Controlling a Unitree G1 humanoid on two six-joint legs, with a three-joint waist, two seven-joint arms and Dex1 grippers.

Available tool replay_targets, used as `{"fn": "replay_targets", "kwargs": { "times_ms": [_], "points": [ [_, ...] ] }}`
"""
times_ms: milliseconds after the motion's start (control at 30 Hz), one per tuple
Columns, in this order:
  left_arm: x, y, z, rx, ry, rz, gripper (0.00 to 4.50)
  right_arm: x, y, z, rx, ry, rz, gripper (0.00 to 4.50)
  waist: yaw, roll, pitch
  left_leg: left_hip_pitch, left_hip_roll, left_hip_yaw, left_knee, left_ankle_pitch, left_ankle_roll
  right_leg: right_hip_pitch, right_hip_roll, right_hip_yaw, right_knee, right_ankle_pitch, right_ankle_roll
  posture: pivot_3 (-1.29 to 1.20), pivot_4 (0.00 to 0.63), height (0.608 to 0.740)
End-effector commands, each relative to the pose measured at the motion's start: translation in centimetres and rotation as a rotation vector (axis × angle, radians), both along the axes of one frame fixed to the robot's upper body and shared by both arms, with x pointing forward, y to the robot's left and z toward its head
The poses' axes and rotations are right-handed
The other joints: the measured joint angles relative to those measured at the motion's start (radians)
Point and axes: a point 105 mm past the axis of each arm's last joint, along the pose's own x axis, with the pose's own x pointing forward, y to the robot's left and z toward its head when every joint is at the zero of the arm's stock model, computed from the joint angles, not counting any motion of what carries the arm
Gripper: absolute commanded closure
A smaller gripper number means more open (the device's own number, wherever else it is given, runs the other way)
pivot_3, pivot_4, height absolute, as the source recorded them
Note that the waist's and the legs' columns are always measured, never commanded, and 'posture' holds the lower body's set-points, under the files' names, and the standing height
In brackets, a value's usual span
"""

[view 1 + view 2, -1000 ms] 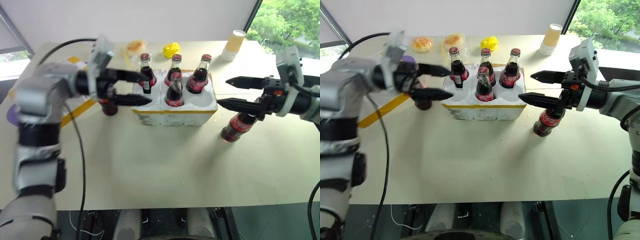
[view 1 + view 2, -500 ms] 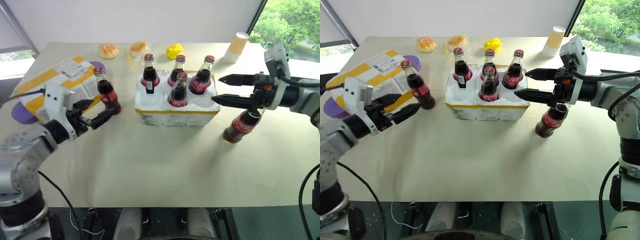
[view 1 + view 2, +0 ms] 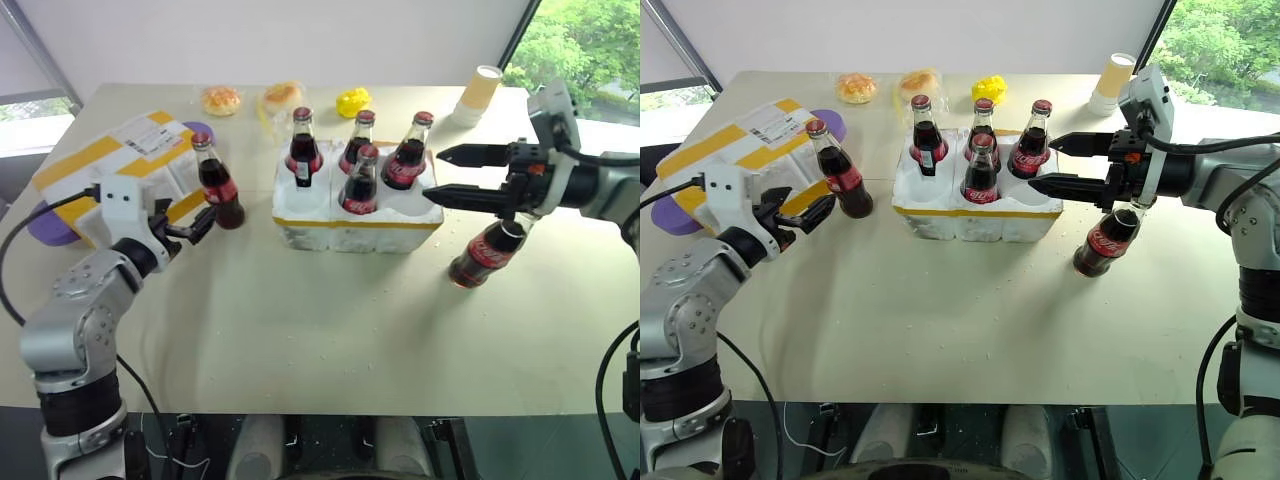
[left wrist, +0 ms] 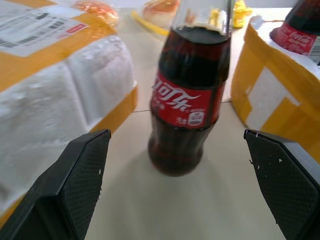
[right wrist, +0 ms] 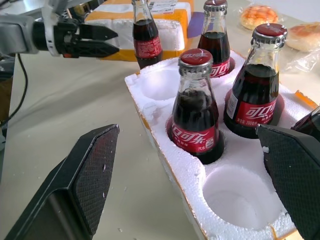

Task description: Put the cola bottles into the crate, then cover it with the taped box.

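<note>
Lowered from beside the white styrofoam crate (image 3: 352,215), the left gripper (image 3: 202,224) gapes empty before a red-labelled glass cola bottle (image 3: 217,184), while the right gripper (image 3: 432,172) hangs wide open, empty.

Between your left pincer (image 3: 200,226) and the loose bottle (image 3: 216,184), bare tabletop (image 3: 300,310); taped box (image 3: 115,165) crowds one side.

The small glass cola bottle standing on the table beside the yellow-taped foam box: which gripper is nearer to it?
Left. The left gripper sits open just short of that cola bottle; the right gripper hangs open beyond the white foam crate.
</note>
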Motion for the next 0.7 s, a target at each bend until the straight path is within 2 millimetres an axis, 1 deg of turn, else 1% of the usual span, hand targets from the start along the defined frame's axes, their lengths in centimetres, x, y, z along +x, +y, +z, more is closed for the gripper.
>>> {"fn": "replay_targets", "kwargs": {
  "times_ms": [33, 167, 333, 400, 567, 700],
  "points": [
    [1.0, -0.3, 1.2, 0.036, -0.070, -0.016, 0.03, -0.6, -0.1, 1.7, 0.013, -0.073, 0.001, 0.00, 0.000, 0.000, 0.000, 0.000, 0.000, 0.000, 0.000, 0.000, 0.000, 0.000, 0.000, 0.000, 0.000, 0.000, 0.000, 0.00, 0.150, 0.740],
    [2.2, -0.5, 1.3, 0.075, -0.083, -0.032, 0.03, -0.5, -0.1, 1.9, 0.019, -0.080, -0.007, 0.00, 0.000, 0.000, 0.000, 0.000, 0.000, 0.000, 0.000, 0.000, 0.000, 0.000, 0.000, 0.000, 0.000, 0.000, 0.000, 0.00, 0.150, 0.740],
    [3.5, -1.3, 1.3, 0.108, -0.093, -0.094, 0.03, -0.7, 0.0, 1.9, 0.026, -0.086, -0.003, 0.00, 0.000, 0.000, 0.000, 0.000, 0.000, 0.000, 0.000, 0.000, 0.000, 0.000, 0.000, 0.000, 0.000, 0.000, 0.000, 0.00, 0.150, 0.740],
    [3.7, -1.4, 1.3, 0.112, -0.094, -0.106, 0.03, -0.7, 0.1, 1.9, 0.027, -0.088, -0.003, 0.00, 0.000, 0.000, 0.000, 0.000, 0.000, 0.000, 0.000, 0.000, 0.000, 0.000, 0.000, 0.000, 0.000, 0.000, 0.000, 0.00, 0.150, 0.740],
    [5.1, -1.1, 1.1, 0.106, -0.094, -0.108, 0.03, -1.2, 0.0, 2.2, 0.036, -0.094, 0.003, 0.00, 0.000, 0.000, 0.000, -0.001, 0.000, 0.000, 0.000, 0.000, 0.000, -0.001, 0.000, 0.000, 0.000, 0.000, 0.000, 0.00, 0.150, 0.740],
    [6.2, -1.6, 0.7, 0.107, -0.096, -0.126, 0.03, -1.2, -0.1, 2.3, 0.041, -0.094, -0.002, 0.00, 0.001, 0.000, 0.000, -0.001, 0.000, 0.001, 0.000, 0.000, 0.000, -0.001, 0.000, 0.000, 0.000, 0.000, 0.000, 0.00, 0.150, 0.740]
  ]
}}
